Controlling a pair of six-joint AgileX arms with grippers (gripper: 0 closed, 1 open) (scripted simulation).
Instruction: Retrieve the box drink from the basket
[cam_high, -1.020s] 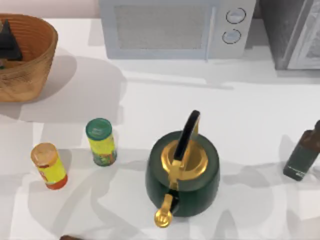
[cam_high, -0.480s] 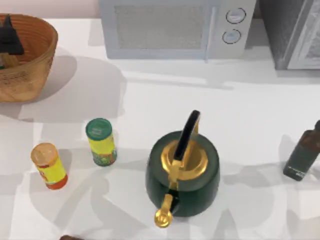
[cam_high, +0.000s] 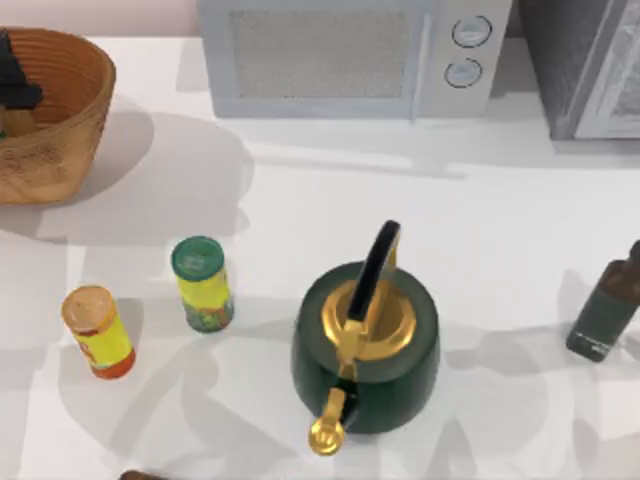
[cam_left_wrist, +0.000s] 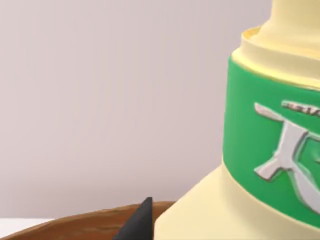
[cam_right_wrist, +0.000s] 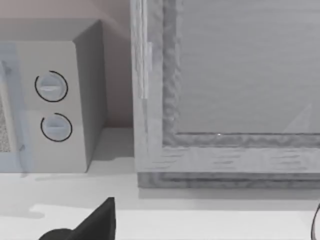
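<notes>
The wicker basket (cam_high: 70, 100) stands at the table's far left corner. My left gripper (cam_high: 12, 85) hangs inside its rim, shut on the box drink (cam_high: 16, 122), of which a tan sliver shows under the black fingers. In the left wrist view the box drink (cam_left_wrist: 260, 150) is very close: a pale yellow carton with a green band. It sits above the brown basket rim (cam_left_wrist: 75, 225), beside one dark fingertip (cam_left_wrist: 137, 225). In its own wrist view my right gripper (cam_right_wrist: 200, 230) is open, with one black fingertip (cam_right_wrist: 92, 225) in sight, facing the back of the table.
A microwave (cam_high: 340, 55) and a grey cabinet (cam_high: 590, 60) line the back edge. A green and gold kettle (cam_high: 365, 345) stands mid-table. A green-lidded can (cam_high: 203, 283) and an orange-lidded can (cam_high: 97, 330) stand front left. A dark bottle (cam_high: 605, 310) stands at the right.
The left gripper has shifted a little to the left over the basket, and the tan carton now shows beneath it. Nothing else on the table has moved.
</notes>
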